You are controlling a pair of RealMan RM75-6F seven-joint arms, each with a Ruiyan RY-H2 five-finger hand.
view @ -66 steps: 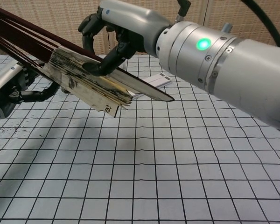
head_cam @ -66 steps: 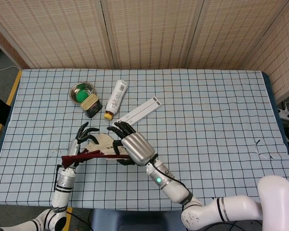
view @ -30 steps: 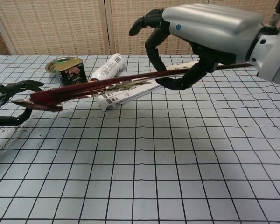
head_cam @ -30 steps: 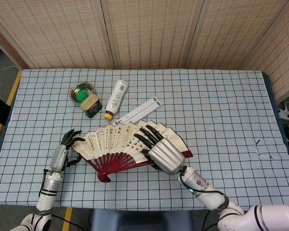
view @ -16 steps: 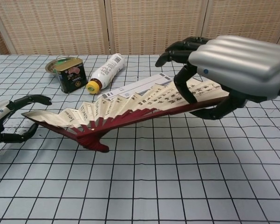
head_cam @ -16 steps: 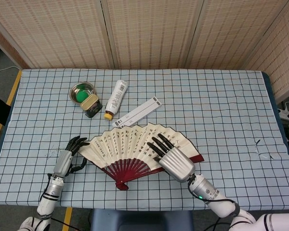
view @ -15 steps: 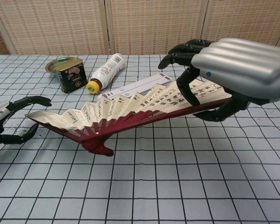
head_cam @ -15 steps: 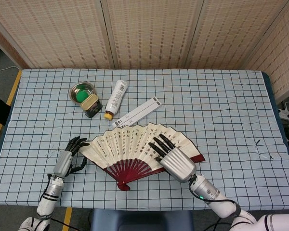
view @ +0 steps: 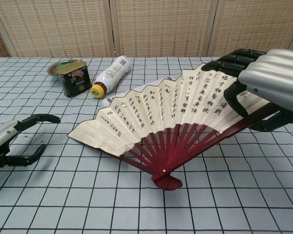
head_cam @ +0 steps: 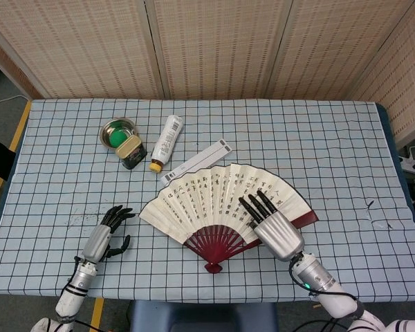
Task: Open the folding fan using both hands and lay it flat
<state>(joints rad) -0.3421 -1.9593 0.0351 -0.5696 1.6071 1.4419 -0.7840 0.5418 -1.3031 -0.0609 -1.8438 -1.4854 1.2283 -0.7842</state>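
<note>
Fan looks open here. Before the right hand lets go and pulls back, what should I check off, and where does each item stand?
1. Fan fully spread: ok.
2. Left hand clear of fan, holding nothing: ok.
3. Right hand grips the fan's right edge: ok.
4. Fan flat on the table: not ok; chest view shows its right side lifted.
5. Fan clear of the paper strip: cannot tell; its far edge overlaps the strip.
6. Bottle and tin clear of fan: ok.
</note>
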